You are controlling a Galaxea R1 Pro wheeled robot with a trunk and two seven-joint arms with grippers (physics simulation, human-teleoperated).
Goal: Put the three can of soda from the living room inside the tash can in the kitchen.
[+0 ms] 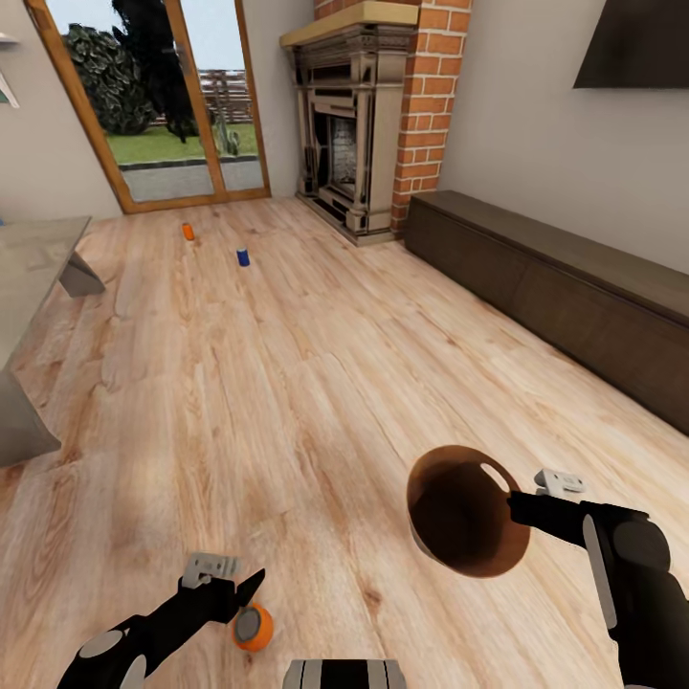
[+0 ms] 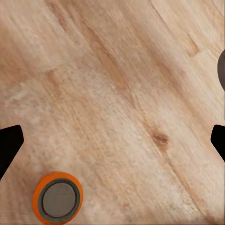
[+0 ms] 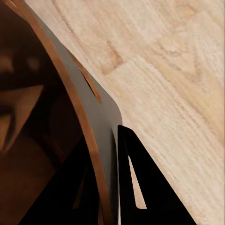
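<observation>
A light wood plank floor (image 1: 316, 383) runs from the robot to a wood-framed glass door (image 1: 163, 105) at the far wall, with a brick fireplace (image 1: 368, 115) beside it and a long dark low cabinet (image 1: 565, 287) along the right-hand wall. A grey low table (image 1: 29, 287) stands at the floor's left edge. Far off on the planks, near the door, an orange soda can (image 1: 188, 231) and a dark blue soda can (image 1: 243, 256) stand upright, apart from each other. A second orange can (image 1: 254, 628) lies close to the robot, its grey top facing the head camera, just beside the left tool (image 1: 244, 593); in the left wrist view this can (image 2: 57, 198) sits on the floor low in the gap between the spread dark fingertips (image 2: 9, 145), nearer the left one, not gripped, so the left tool is open and empty. The right tool (image 1: 522, 505) pinches the rim of the brown trash can (image 1: 467, 524), which hangs tilted above the floor with its dark mouth turned toward the camera. In the right wrist view the fingers (image 3: 140, 187) sit on either side of the bin's wall (image 3: 93, 122), just below an oval handle hole
</observation>
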